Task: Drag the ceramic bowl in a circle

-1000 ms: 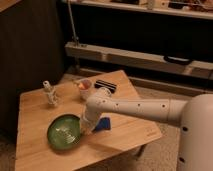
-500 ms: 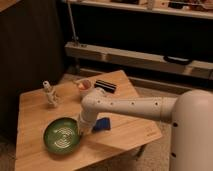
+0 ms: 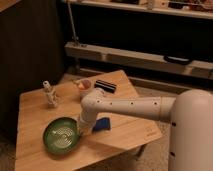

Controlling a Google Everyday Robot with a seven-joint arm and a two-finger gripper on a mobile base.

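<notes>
camera view: the ceramic bowl [image 3: 61, 135] sits near the table's [image 3: 34, 114] front left corner, with the hand [image 3: 79, 126] down at its right rim. i cannot tell if the hand is apart or together. a blue block [image 3: 103, 123] lies just beside the arm [image 3: 130, 106].

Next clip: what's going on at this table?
A robot's arm reaches from the right across a small wooden table. Its claw is down at the right rim of the green bowl, near the table's front left. It is not holding the bowl. A blue block lies just right of the claw; a cup stands further back.
</notes>
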